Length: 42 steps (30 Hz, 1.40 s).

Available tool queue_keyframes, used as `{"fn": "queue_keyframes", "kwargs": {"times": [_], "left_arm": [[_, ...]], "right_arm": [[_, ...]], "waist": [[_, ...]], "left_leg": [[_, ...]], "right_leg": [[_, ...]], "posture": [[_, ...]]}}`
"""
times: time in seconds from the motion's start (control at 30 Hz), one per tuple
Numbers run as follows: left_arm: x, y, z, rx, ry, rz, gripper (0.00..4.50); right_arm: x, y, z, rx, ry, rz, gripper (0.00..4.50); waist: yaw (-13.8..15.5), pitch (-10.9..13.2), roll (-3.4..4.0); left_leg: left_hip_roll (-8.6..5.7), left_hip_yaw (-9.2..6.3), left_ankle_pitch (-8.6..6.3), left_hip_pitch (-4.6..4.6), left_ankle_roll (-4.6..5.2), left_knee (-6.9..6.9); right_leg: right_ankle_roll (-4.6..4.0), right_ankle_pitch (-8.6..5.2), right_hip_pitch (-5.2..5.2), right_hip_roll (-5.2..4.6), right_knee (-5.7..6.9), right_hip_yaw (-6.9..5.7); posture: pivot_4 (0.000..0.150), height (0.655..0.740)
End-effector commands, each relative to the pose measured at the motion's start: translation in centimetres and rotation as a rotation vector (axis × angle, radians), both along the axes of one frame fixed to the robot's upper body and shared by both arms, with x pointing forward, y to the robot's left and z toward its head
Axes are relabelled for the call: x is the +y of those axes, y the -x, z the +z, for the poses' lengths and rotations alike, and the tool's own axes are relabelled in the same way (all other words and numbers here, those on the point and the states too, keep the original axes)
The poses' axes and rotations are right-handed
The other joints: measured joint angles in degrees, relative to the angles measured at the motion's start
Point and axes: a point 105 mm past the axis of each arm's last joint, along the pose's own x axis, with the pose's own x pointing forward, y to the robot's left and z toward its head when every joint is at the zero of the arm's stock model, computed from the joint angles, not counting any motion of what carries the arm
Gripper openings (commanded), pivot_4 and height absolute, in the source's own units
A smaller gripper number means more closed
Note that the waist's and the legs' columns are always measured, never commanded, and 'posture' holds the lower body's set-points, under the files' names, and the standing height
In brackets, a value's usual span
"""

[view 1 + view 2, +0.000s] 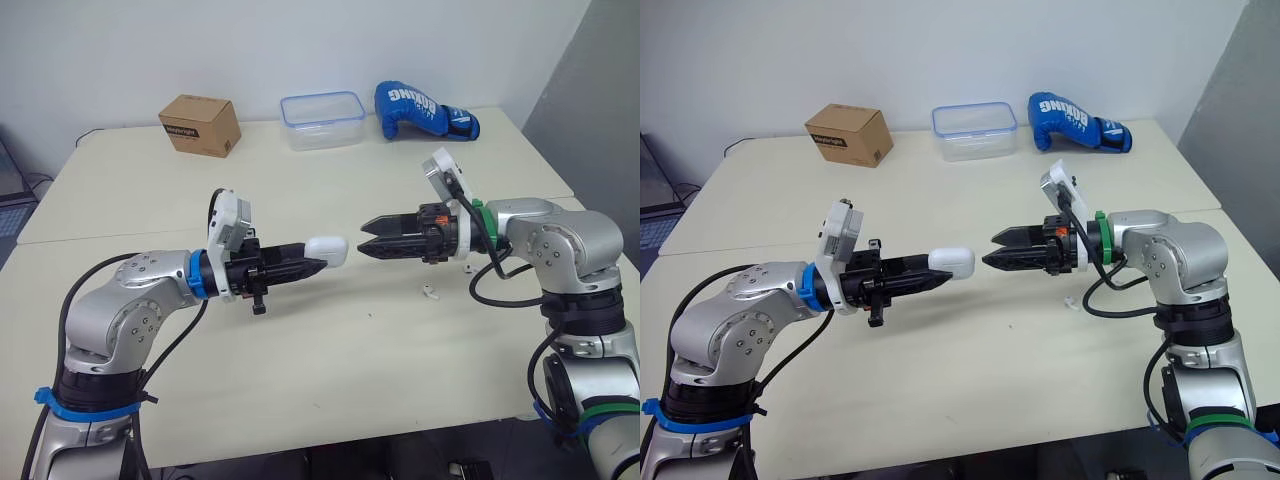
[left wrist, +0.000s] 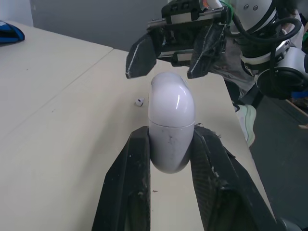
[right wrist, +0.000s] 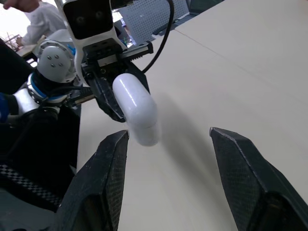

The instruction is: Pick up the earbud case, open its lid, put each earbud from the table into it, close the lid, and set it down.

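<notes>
Left wrist view shows the left gripper [image 2: 171,137] clamping the case [image 2: 169,144] by its base — glossy, light, likely slippery — so the wide-spread right gripper [image 3: 169,134] should pinch the lid [image 2: 168,94] by its sides.

There's the glossy white earbud case [image 1: 326,249], cream bench [image 1: 330,380], blue boxing glove [image 1: 420,110] with white lettering, brown cardboard box [image 1: 200,125], clear container [image 1: 322,134] showing a blue rim.

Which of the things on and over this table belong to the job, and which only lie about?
For the job: earbud case in the left gripper, earbud on the table, right gripper.
Lying about: cardboard box, plastic container, boxing glove.
</notes>
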Motion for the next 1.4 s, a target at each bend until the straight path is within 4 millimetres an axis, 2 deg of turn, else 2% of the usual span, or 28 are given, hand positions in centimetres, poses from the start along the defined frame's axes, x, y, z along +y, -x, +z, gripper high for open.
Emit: {"fn": "queue_keyframes", "kwargs": {"times": [0.03, 0.23, 0.47, 1.4], "left_arm": [[-0.1, 0.4, 1.3, -0.076, 0.008, -0.014, 0.78], [-0.3, 0.2, 1.4, -0.086, 0.003, -0.018, 0.78], [-1.0, 0.3, 1.6, -0.097, 0.003, -0.046, 0.78], [-1.0, 0.9, 1.2, -0.097, 0.005, -0.060, 0.78]], "right_arm": [[0.3, 1.1, 1.3, -0.036, -0.029, 0.050, 2.77], [1.2, 1.4, 1.2, -0.048, -0.013, 0.067, 2.77], [2.5, 0.6, 1.1, -0.068, -0.001, 0.054, 2.77], [2.7, -0.8, 1.6, -0.057, -0.010, 0.024, 2.77]], "waist": [[0.00, 0.00, 0.00], [0.00, 0.00, 0.00], [0.00, 0.00, 0.00], [0.00, 0.00, 0.00]], "left_leg": [[0.00, 0.00, 0.00, 0.00, 0.00, 0.00], [0.00, 0.00, 0.00, 0.00, 0.00, 0.00], [0.00, 0.00, 0.00, 0.00, 0.00, 0.00], [0.00, -0.01, 0.00, 0.00, 0.00, -0.02]], "right_leg": [[0.00, 0.00, 0.00, 0.00, 0.00, 0.00], [0.00, 0.00, 0.01, 0.00, -0.01, 0.00], [0.00, 0.00, 0.00, 0.00, -0.01, 0.00], [0.00, 0.00, 0.00, 0.00, -0.02, 0.00]], "posture": [[0.150, 0.7400], [0.150, 0.7400], [0.150, 0.7400], [0.150, 0.7400]]}}
